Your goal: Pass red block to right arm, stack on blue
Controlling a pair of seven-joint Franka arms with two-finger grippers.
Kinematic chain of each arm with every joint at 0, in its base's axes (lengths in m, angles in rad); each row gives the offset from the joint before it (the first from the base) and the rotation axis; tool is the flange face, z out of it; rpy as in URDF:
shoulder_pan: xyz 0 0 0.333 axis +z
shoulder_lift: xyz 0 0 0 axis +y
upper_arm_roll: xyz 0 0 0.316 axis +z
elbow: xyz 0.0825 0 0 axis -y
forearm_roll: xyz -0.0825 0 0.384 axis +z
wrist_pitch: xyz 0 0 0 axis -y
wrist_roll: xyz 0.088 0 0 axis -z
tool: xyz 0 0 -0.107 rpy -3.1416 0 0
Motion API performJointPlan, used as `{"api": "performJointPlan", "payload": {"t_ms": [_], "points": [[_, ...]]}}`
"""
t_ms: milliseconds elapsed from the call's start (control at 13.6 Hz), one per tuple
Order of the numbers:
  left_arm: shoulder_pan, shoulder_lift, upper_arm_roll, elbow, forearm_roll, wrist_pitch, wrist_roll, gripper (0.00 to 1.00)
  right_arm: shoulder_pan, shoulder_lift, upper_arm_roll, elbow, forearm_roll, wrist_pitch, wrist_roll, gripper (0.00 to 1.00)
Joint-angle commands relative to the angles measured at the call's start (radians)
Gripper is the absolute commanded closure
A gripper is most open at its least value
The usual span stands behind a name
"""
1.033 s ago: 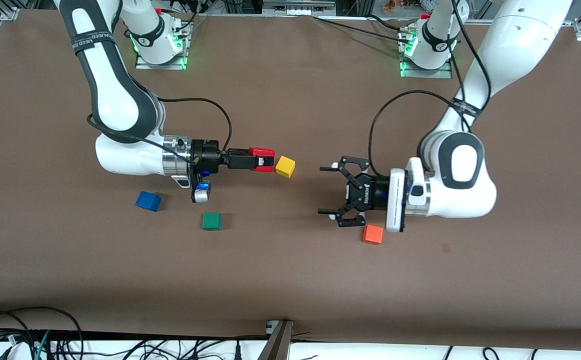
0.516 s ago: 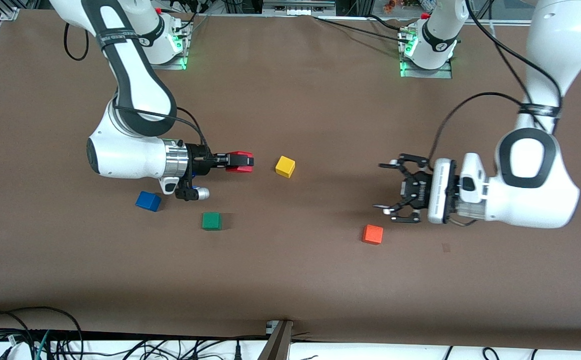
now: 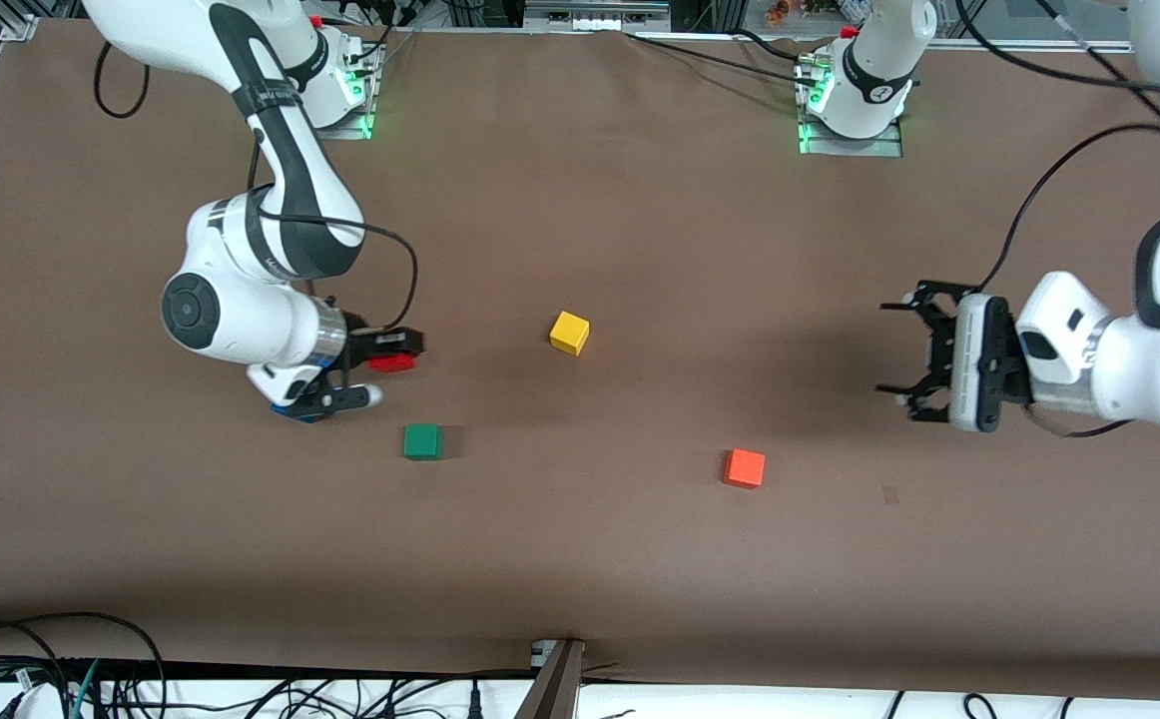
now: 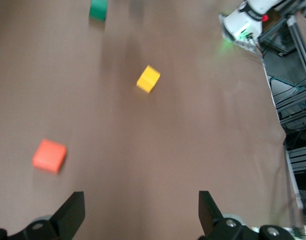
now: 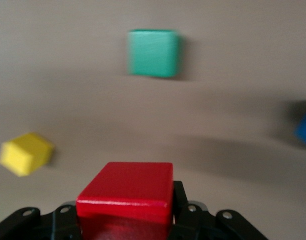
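Right gripper (image 3: 402, 350), near the right arm's end of the table (image 3: 580, 559), clamped on the red block (image 3: 392, 362), which is held clear of the surface; in the right wrist view the block (image 5: 125, 191) hides the fingertips. The blue cube (image 3: 292, 410) lies beneath that wrist, only a sliver showing. Left gripper (image 3: 907, 352), over the left arm's end, empty, jaws spread wide. Green cube (image 3: 422, 440), yellow cube (image 3: 569, 332) and orange cube (image 3: 744, 467) lie apart mid-table.
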Motion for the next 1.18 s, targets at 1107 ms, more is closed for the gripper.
{"api": "performJointPlan", "payload": {"t_ms": [1107], "points": [[-0.234,-0.538,0.343,-0.477,0.363,0.239,-0.889,0.0,-0.052,0.068,-0.138,-0.15,-0.141,0.314,-0.14,0.91]]}}
